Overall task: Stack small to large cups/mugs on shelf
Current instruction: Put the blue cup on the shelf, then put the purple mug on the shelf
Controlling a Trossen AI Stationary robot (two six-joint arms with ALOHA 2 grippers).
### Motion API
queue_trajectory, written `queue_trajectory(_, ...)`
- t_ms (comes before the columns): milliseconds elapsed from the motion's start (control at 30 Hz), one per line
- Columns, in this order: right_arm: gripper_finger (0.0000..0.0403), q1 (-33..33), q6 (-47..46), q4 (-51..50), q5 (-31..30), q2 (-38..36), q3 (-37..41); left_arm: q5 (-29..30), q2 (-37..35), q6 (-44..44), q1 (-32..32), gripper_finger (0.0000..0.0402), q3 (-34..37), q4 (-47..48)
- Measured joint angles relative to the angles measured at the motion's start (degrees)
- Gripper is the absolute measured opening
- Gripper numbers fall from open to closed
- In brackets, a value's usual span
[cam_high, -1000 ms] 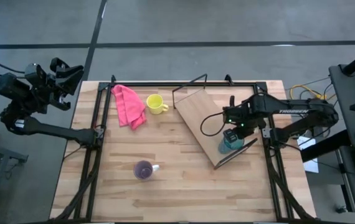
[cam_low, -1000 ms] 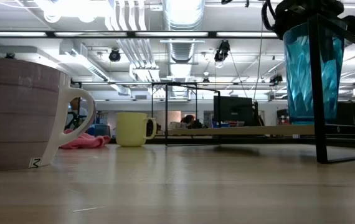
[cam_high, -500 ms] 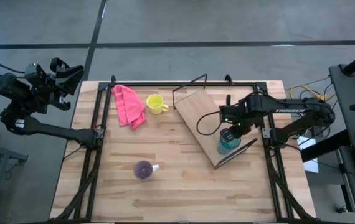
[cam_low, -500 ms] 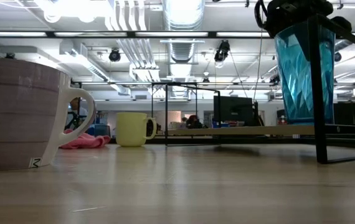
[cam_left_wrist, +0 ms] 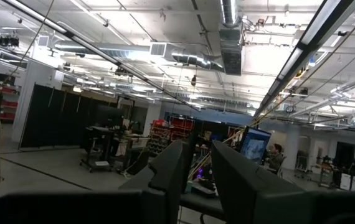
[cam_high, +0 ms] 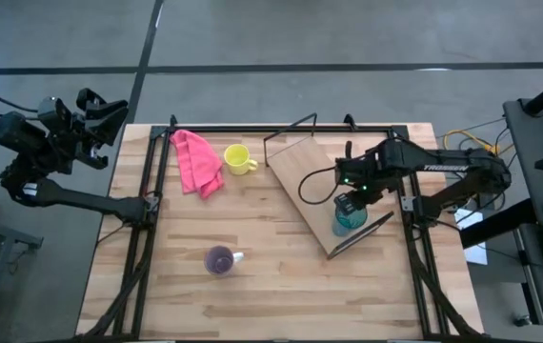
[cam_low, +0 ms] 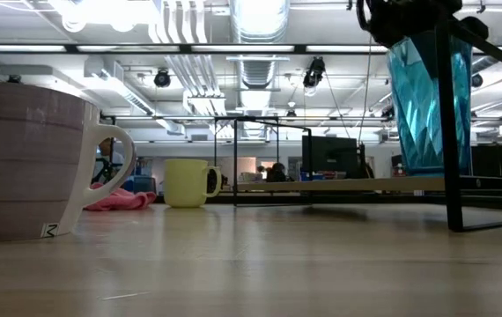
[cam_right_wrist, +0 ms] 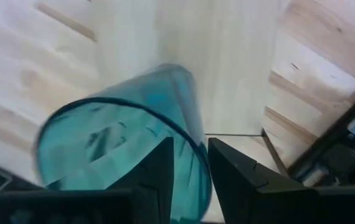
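The translucent teal cup [cam_high: 350, 219] stands tilted under my right gripper [cam_high: 351, 197], on the near right end of the light-brown shelf board [cam_high: 305, 167]. In the low view the teal cup [cam_low: 427, 97] has its base just at the shelf [cam_low: 339, 185]. The yellow mug [cam_high: 238, 158] stands on the table left of the shelf. Nearer the near edge, the purple mug [cam_high: 219, 259] stands on its base. My left gripper [cam_high: 100, 105] waits part open off the table's far left corner. My right gripper is part open around the teal cup's wall at the rim [cam_right_wrist: 196, 146], one finger [cam_right_wrist: 156, 180] inside the cup and the other [cam_right_wrist: 236, 180] outside. The fingers come from above, pointing down. The cup stands on the shelf below them, tipped a little off upright.
A pink cloth [cam_high: 198, 160] lies near the table's far edge, left of the yellow mug. The shelf's black wire frame [cam_high: 291, 129] stands up at its far end, and a post [cam_low: 449, 114] crosses in front of the teal cup. Bare wood lies between the purple mug and the shelf.
My right gripper has moved a little toward the table's left, and has opened a little at the teal cup's rim. The cup has shifted left with it and tipped slightly, top leaning left.
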State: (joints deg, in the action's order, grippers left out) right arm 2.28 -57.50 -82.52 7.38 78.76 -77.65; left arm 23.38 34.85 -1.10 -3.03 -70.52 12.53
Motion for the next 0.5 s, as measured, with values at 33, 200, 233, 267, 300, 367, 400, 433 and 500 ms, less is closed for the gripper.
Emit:
queue_trajectory(33,0.0092,0.0,0.1,0.0,0.0,0.0,-1.0,0.0,0.0,0.0,0.0,0.0073,0.0,0.0)
queue_trajectory(200,0.0081,0.0,1.0,-1.5,0.0,0.0,-7.3,0.0,0.0,0.1,0.0,0.0073,0.0,0.0)
queue_trajectory(233,0.0079,0.0,1.0,-2.1,0.0,0.0,-8.6,0.0,0.0,0.1,0.0,0.0073,0.0,0.0)
queue_trajectory(267,0.0076,0.0,1.0,-2.6,0.0,0.0,-9.9,0.0,0.0,0.1,0.0,0.0073,0.0,0.0)
queue_trajectory(300,0.0074,0.0,1.0,-3.0,0.0,0.0,-11.1,0.0,0.0,0.1,0.0,0.0073,0.0,0.0)
queue_trajectory(367,0.0071,0.0,1.0,-3.4,0.0,0.0,-13.4,0.0,0.0,0.1,0.0,0.0073,0.0,0.0)
queue_trajectory(400,0.007,0.0,1.0,-3.9,0.0,0.0,-14.7,0.0,0.0,0.1,0.0,0.0073,0.0,0.0)
queue_trajectory(433,0.007,0.0,1.0,-4.1,0.0,0.0,-15.8,0.0,0.0,0.1,0.0,0.0073,0.0,0.0)
queue_trajectory(500,0.007,0.0,1.0,-4.3,0.0,0.0,-17.9,0.0,0.0,0.1,0.0,0.0073,0.0,0.0)
